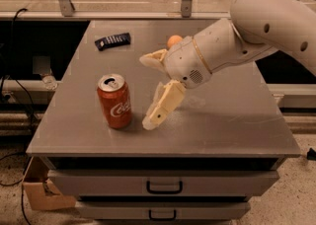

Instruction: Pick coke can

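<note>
The coke can point(114, 101) is red with white script and a silver top, and stands upright on the front left of the grey cabinet top point(237, 120). My gripper point(145, 92) is open, just to the right of the can and apart from it. One cream finger point(163, 104) points down toward the tabletop beside the can. The other finger point(153, 59) sits higher and farther back. The white arm reaches in from the upper right.
An orange fruit point(173, 40) sits behind the wrist, partly hidden by it. A black snack bar lies at the back left. The cabinet has drawers point(163, 185) in front. A cardboard box point(42, 192) sits on the floor at lower left.
</note>
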You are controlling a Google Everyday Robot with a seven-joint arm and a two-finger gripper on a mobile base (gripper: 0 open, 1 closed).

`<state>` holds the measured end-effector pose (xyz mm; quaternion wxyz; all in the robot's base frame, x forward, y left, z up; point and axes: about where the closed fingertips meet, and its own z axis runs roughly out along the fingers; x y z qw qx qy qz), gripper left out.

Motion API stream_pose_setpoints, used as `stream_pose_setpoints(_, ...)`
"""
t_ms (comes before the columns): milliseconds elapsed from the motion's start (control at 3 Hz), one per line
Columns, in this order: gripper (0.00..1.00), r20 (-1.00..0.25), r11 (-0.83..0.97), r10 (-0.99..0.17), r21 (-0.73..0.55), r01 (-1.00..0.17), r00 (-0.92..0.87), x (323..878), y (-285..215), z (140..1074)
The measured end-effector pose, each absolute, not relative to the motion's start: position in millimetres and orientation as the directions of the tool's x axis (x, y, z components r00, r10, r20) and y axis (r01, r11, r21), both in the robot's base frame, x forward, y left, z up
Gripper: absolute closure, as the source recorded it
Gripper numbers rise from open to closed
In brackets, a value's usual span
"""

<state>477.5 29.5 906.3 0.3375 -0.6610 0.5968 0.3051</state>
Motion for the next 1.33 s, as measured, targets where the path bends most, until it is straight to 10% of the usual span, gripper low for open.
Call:
stream_pose_setpoints(667,0.0,-0.849,-0.147,-0.513,-0.056,-0.988,0.125,486.8,69.4,891.0)
stream_pose_setpoints(1333,0.41,-0.85,-0.179,-0.511,-0.042,-0.983,0.129,488.5,82.9,885.7)
